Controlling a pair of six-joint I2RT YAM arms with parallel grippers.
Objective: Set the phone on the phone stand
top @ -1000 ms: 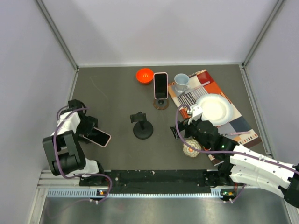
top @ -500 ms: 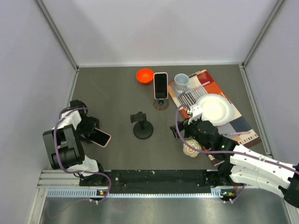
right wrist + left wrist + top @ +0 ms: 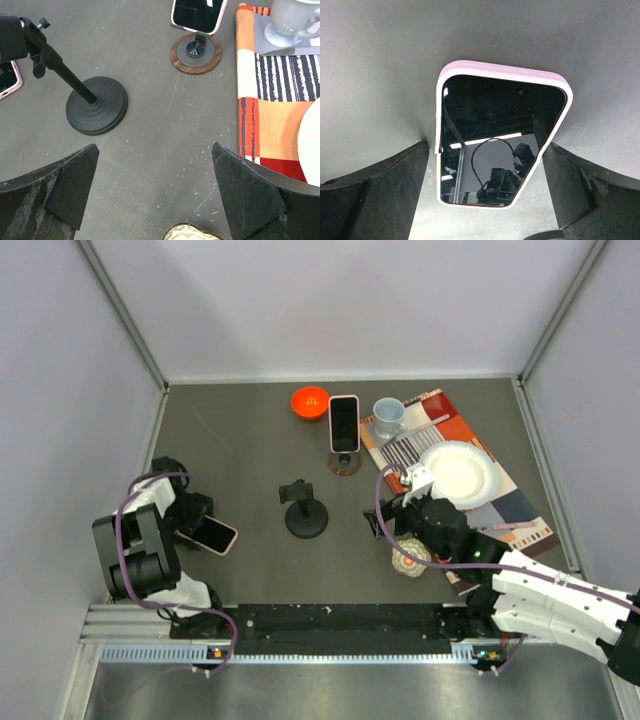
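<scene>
A phone in a pink case (image 3: 210, 533) lies screen-up on the dark table at the left. In the left wrist view the phone (image 3: 500, 140) sits between my left gripper's (image 3: 485, 165) open fingers, one finger (image 3: 385, 185) on each side of it, with small gaps. The left gripper (image 3: 190, 515) is low at the phone's left end. The empty black phone stand (image 3: 303, 508) is at the table's middle, and it also shows in the right wrist view (image 3: 95, 107). My right gripper (image 3: 392, 512) is open and empty, right of the stand.
A second phone (image 3: 344, 425) stands on a wooden-base stand at the back. Near it are an orange bowl (image 3: 309, 401), a mug (image 3: 388, 414) and a white plate (image 3: 458, 471) on a patterned mat (image 3: 520, 510). A small patterned object (image 3: 411, 558) lies under the right wrist.
The left arm has come down slightly at the phone. The phone, the stand and the right arm have not moved.
</scene>
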